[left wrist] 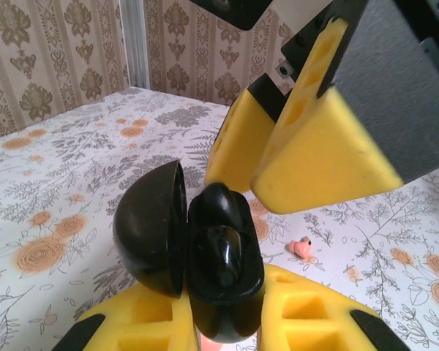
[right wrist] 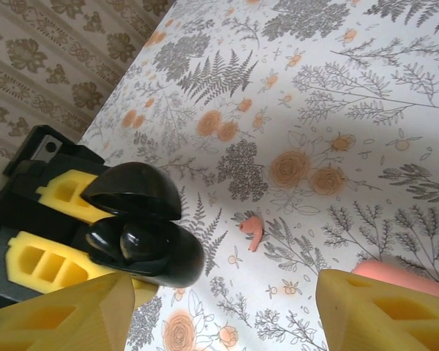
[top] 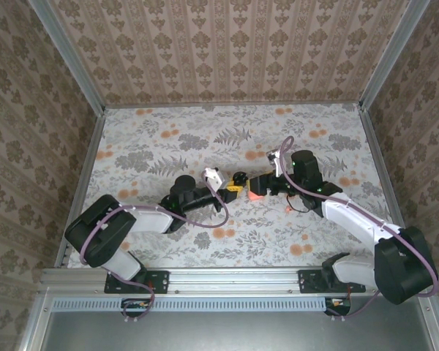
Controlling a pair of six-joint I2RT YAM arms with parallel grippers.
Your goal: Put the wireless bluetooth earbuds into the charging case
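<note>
Where the two arms meet near the middle of the flowered table point(top: 168, 139), I see the left gripper point(top: 235, 189) clamped on a glossy black case point(left wrist: 223, 278), with a yellow finger pressed against each side of its base. The hinged lid point(left wrist: 150, 230) is swung open to one side. Inside the base I can make out shiny dark shapes, though I cannot tell whether they are hollows or pieces seated in them.

The right gripper point(right wrist: 223, 285) hangs close over that case with its jaws wide apart and nothing between them. In the left wrist view its yellow fingers loom just above the open base.

The salmon-pink charging case point(right wrist: 406, 279) lies on the table beneath the right gripper. One finger hides part of it, so I cannot tell whether its lid is up or down.

One small coral earbud point(right wrist: 254, 232) lies loose on the table beyond the pink case, on the far side from the black one, touching neither.
</note>
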